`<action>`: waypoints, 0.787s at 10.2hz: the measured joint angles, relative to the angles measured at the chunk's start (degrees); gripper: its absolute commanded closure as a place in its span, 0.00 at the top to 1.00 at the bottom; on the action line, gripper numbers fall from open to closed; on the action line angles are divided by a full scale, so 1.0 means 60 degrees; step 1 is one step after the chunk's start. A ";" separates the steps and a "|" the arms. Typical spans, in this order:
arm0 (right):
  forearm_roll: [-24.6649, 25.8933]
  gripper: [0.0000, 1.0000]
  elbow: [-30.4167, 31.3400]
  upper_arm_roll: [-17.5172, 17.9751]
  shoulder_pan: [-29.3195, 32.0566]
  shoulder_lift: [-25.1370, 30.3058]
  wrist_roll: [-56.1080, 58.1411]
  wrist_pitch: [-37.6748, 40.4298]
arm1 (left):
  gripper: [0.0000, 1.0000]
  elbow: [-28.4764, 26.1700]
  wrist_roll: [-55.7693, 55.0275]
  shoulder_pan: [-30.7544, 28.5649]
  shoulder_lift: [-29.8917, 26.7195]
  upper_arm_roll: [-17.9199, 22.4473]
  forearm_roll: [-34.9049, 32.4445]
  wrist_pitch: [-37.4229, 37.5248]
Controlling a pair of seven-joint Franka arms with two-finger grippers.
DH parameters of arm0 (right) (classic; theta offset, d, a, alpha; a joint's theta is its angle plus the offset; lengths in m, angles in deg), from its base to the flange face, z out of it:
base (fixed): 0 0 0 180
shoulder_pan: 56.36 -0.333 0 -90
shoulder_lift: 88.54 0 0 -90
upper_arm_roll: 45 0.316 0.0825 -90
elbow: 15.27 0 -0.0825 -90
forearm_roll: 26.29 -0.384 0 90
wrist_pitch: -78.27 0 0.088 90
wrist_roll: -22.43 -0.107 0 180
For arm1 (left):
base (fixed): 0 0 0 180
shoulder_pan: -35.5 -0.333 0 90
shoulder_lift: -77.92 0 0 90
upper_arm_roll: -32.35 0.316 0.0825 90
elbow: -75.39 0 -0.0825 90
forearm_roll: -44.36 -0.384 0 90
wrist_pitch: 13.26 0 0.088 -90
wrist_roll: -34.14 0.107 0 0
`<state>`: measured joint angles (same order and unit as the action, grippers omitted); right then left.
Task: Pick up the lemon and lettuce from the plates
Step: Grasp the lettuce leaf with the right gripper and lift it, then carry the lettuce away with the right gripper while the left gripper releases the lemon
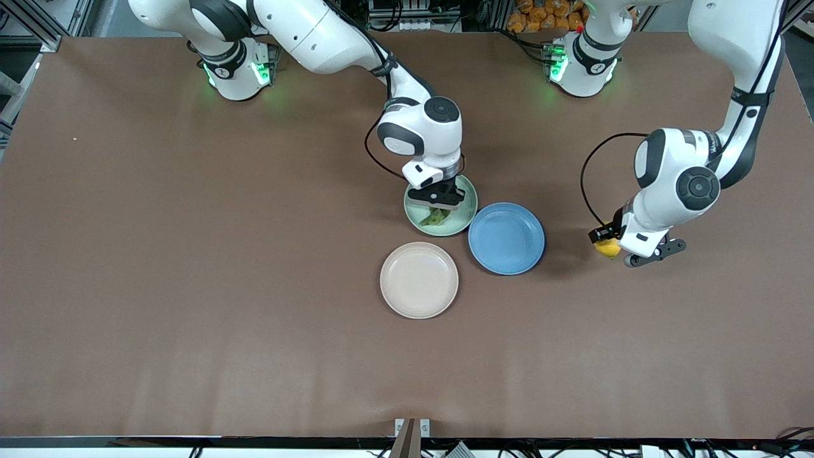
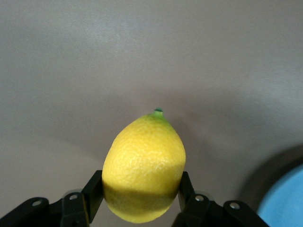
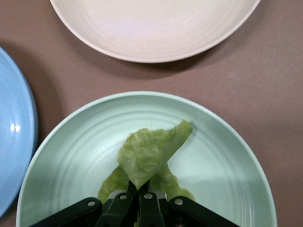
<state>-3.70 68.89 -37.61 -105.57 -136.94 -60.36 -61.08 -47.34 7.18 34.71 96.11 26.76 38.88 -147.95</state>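
My left gripper (image 1: 605, 245) is shut on the yellow lemon (image 1: 608, 247) and holds it over bare table at the left arm's end, beside the blue plate. In the left wrist view the lemon (image 2: 144, 168) sits between the two black fingers (image 2: 93, 194). My right gripper (image 1: 437, 208) is down in the mint green plate (image 1: 463, 219), shut on the green lettuce leaf (image 1: 434, 218). In the right wrist view the lettuce (image 3: 149, 156) is pinched at the fingertips over that plate (image 3: 222, 165). The beige plate (image 1: 419, 280) lies bare, nearer the front camera.
A blue plate (image 1: 506, 238) lies beside the mint green plate, toward the left arm's end, and shows in both wrist views (image 3: 14, 137) (image 2: 284, 201). The three plates sit close together at the table's middle. Brown table surface lies all around them.
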 measured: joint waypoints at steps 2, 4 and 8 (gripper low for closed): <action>0.0001 0.00 -0.0187 -0.0197 0.0016 0.0043 0.0343 0.0231 | 0.82 0.0049 0.0284 -0.0299 0.0026 0.0002 -0.0120 -0.0009; -0.0148 0.00 -0.0431 -0.0356 0.0272 0.0423 0.1063 0.0996 | 1.00 0.0166 0.0541 -0.0595 0.0024 0.0005 -0.0124 -0.0010; -0.2704 0.00 -0.0529 -0.0462 0.2317 0.2912 0.5456 0.3683 | 1.00 0.0584 0.0554 -0.0636 -0.0029 -0.0043 -0.0129 -0.0010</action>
<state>-19.92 65.71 -40.38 -91.67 -119.47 -27.63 -38.98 -43.84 10.50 30.90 95.94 26.50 38.11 -148.01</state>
